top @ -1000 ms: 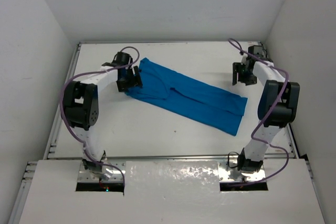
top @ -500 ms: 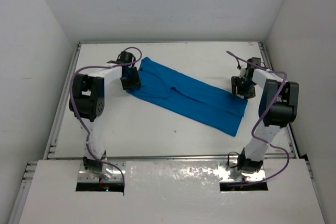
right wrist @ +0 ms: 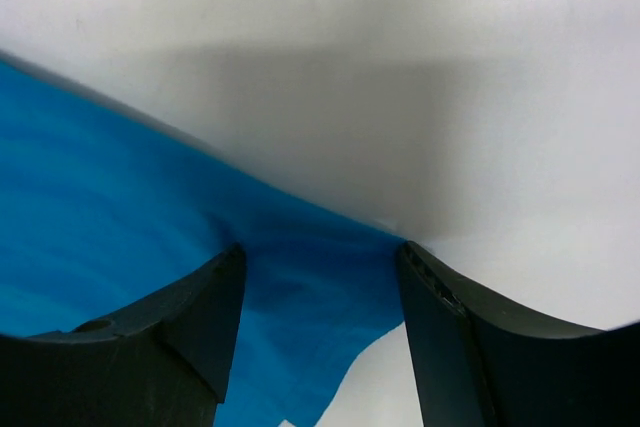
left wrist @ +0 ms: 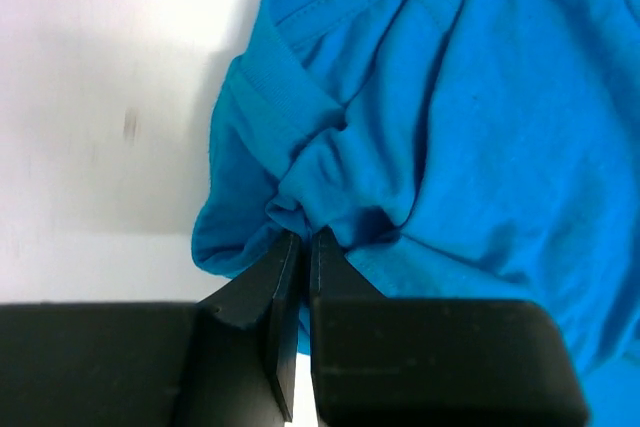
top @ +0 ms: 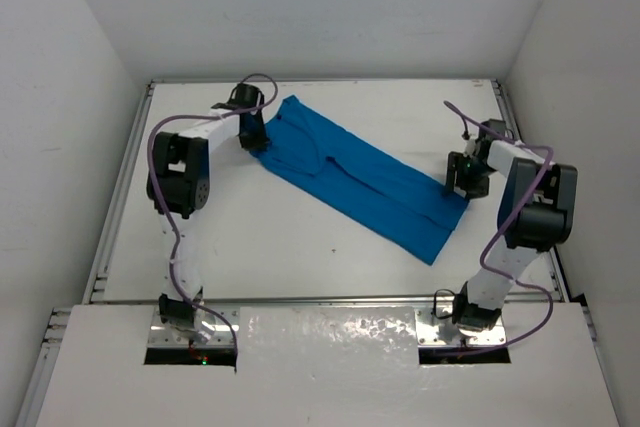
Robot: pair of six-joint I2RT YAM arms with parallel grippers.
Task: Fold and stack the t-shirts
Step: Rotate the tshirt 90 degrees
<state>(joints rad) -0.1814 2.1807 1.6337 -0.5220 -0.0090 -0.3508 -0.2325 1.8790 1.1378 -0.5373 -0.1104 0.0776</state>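
Observation:
One bright blue t-shirt point(top: 362, 179) lies folded into a long strip, running from the far left to the right of the white table. My left gripper point(top: 257, 137) is shut on a bunched fold of the t-shirt point(left wrist: 420, 117) at its far-left end; the cloth puckers at the left gripper point(left wrist: 300, 239) tips. My right gripper point(top: 462, 179) stands open over the strip's right end. In the right wrist view the right gripper point(right wrist: 322, 265) straddles a corner of the t-shirt point(right wrist: 150, 247), its fingers wide apart, with cloth between them.
A raised rim point(top: 320, 80) borders the table's far side, and rails run along the left point(top: 122, 187) and right edges. White walls close in on three sides. The arm bases sit on the near ledge point(top: 320, 332).
The left gripper closed on the shirt's far-left end and pulled it farther away. The right gripper came down and inward onto the shirt's right end. The strip shifted slightly.

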